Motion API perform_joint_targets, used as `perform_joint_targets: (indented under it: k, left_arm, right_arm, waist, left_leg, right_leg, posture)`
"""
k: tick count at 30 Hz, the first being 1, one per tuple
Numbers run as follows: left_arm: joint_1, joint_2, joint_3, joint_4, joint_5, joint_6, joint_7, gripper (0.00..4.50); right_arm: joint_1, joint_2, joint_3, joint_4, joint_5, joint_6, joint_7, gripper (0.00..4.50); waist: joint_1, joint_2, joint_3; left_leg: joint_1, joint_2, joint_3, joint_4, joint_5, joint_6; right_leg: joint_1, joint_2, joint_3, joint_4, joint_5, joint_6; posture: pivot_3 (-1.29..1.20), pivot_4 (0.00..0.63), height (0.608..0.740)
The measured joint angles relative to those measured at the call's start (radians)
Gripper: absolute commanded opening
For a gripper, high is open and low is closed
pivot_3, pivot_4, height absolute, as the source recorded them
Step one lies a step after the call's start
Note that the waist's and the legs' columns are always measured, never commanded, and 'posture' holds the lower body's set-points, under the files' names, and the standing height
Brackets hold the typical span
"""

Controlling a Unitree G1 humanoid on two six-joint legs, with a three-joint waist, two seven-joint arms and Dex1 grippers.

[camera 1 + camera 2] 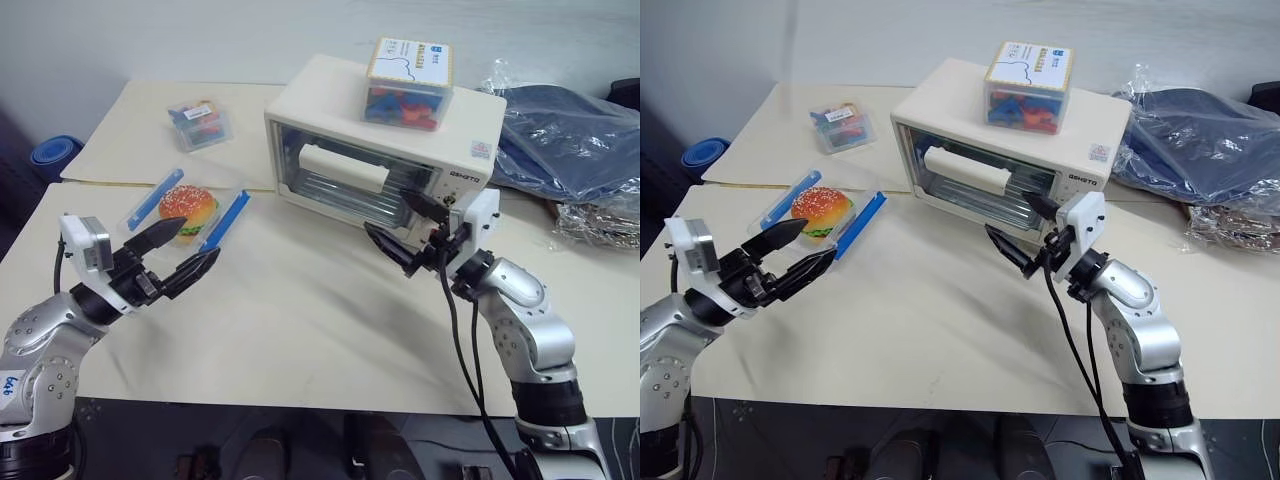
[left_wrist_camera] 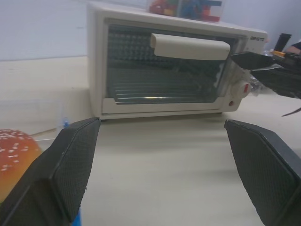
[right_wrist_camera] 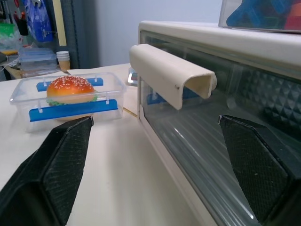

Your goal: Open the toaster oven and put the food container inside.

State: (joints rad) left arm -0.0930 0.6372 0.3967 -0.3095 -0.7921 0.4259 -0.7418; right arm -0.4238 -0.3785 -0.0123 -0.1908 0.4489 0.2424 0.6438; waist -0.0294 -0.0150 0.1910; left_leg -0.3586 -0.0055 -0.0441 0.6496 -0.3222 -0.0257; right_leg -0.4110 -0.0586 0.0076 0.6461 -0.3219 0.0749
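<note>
Grippers come first, nearest the camera. The left gripper (image 1: 170, 256) reaches in from the lower left of the head view, its two black fingers spread wide and holding nothing, tips aimed up and to the right at the near edge of the food container (image 1: 185, 210). The right gripper (image 1: 412, 232) comes up from the lower right on a bent silver arm, fingers likewise parted and empty, hovering just in front of the lower right corner of the toaster oven (image 1: 385, 135); whether a fingertip touches the door cannot be told.

The food container lies on the cream table (image 1: 300, 320) at left of centre, just beyond the left fingertips. Its long axis runs diagonally from lower left to upper right, blue clips along both long sides, a toy hamburger (image 1: 187, 208) visible inside.

Farther back, the toaster oven sits at centre, long axis slanting from upper left to lower right, its glass door shut and facing the robot, the white bar handle (image 1: 343, 168) across the upper door. A taller clear box (image 1: 408, 83) with a labelled lid stands on its roof.

At upper left a small clear box (image 1: 201, 123) of colourful bits rests on the table. At right lies dark blue cloth in plastic wrap (image 1: 565, 145).
</note>
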Motion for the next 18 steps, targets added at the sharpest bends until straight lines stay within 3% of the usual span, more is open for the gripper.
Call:
perform_joint_targets:
  k: [12,15,18]
  left_arm:
    - [-0.035,-0.007,-0.017,0.01,0.007,0.002,0.022,4.5]
    - [-0.099,-0.003,-0.019,0.068,0.021,0.002,0.031,3.96]
    - [-0.202,0.011,-0.038,0.166,0.063,-0.002,0.03,2.98]
  right_arm:
    - [0.025,-0.01,0.089,-0.004,-0.061,-0.091,0.137,4.45]
    - [0.082,-0.053,0.119,-0.007,-0.098,-0.16,0.205,4.5]
    - [0.109,-0.085,0.126,-0.007,-0.127,-0.217,0.251,4.5]
  waist:
    - [0.002,0.0,0.0]
    - [0.003,0.0,0.0]
    - [0.004,0.0,0.0]
  left_leg:
    - [0.0,0.0,-0.001,-0.001,0.0,0.0]
    - [-0.001,0.0,0.0,0.001,0.0,0.0]
    - [0.0,-0.001,0.0,0.002,0.0,0.001]
  right_leg:
    - [-0.001,0.001,0.0,0.0,0.0,0.0]
    - [0.0,0.0,-0.001,0.0,0.0,0.0]
    - [0.0,0.0,-0.001,0.001,0.0,0.0]
  posture:
    - [0.0,0.15,0.74]
    - [0.0,0.15,0.74]
    - [0.0,0.15,0.74]
